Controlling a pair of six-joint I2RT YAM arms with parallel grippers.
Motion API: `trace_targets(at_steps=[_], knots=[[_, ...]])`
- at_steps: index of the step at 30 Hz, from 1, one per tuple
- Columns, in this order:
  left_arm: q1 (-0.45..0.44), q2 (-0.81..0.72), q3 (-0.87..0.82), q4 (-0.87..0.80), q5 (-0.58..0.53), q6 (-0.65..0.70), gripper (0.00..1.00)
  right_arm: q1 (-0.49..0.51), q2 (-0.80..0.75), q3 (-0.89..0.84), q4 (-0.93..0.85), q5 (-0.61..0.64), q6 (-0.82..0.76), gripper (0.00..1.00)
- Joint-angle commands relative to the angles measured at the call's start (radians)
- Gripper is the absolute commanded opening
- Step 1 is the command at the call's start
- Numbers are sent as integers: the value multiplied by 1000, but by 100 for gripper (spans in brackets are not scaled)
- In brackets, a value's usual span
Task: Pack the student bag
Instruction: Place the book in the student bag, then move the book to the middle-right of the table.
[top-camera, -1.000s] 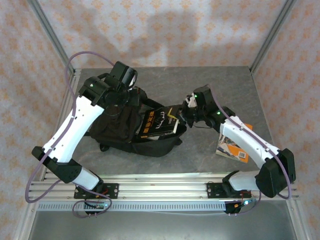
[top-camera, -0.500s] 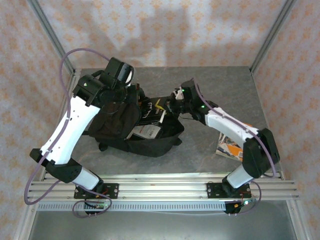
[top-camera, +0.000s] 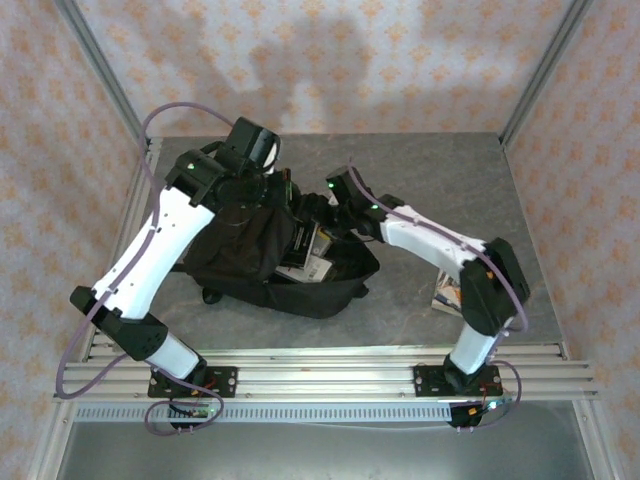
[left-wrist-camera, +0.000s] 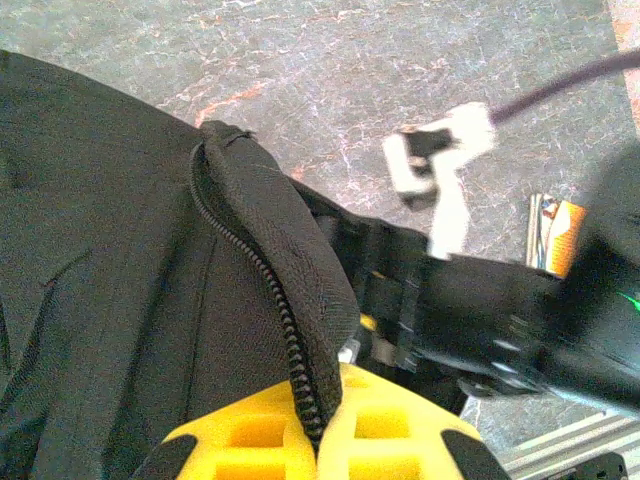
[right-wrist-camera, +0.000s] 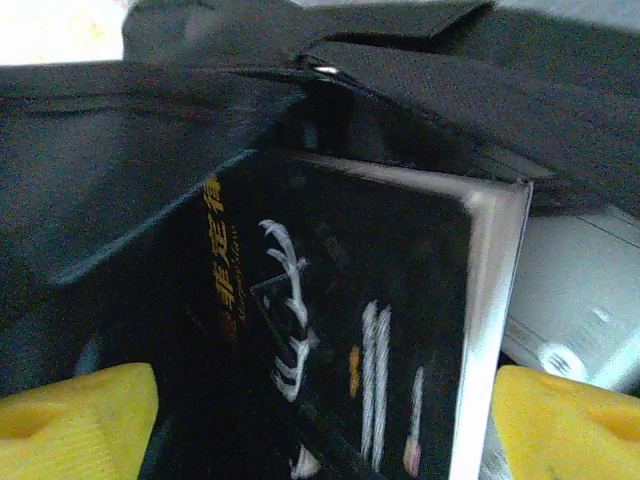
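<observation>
Left of the bench's middle, toward 9 o'clock in the overhead view: student bag (top-camera: 235, 265) (left-wrist-camera: 110, 300) (right-wrist-camera: 130, 140). It is black soft fabric, lying flat, with its mouth unzipped and gaping toward 3 o'clock.

Contents: black-covered book (top-camera: 303, 243) (right-wrist-camera: 330, 320) with white and yellow lettering and a pale page edge. It sits tilted in the bag's mouth, partly under the fabric lip.

Left gripper (top-camera: 250, 195) (left-wrist-camera: 318, 425): at the bag's 12 o'clock edge. Its jaws are clamped on the student bag's lip, and the zip (left-wrist-camera: 262, 285) runs down between the yellow pads (left-wrist-camera: 250, 440).

Right gripper (top-camera: 315, 212) (right-wrist-camera: 320, 420): reaches into the mouth from 3 o'clock. Its jaws stand wide apart, with a yellow pad (right-wrist-camera: 70, 415) on either side of the book. Whether either pad touches the cover cannot be told.

Bench (top-camera: 420, 170): grey mottled top.

Second book (top-camera: 445, 295): orange-and-white cover, lying at 4 o'clock from the bag and well apart from it, partly hidden behind the right arm.

Rail (top-camera: 320, 365): aluminium, along the bench's 6 o'clock edge, carrying both arm bases.
</observation>
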Motion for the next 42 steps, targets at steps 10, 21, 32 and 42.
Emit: trace_targets(at_steps=[10, 21, 32, 42], knots=[[-145, 217, 11, 273, 108, 13, 57, -285, -586, -203, -533, 477, -141, 81], [-292, 708, 465, 336, 276, -32, 66, -814, -361, -232, -631, 764, -137, 98], [-333, 929, 523, 386, 340, -94, 66, -1042, 68, -205, -559, 365, -328, 100], [-338, 989, 506, 351, 304, -76, 66, -928, 1, -401, -333, -53, -153, 88]])
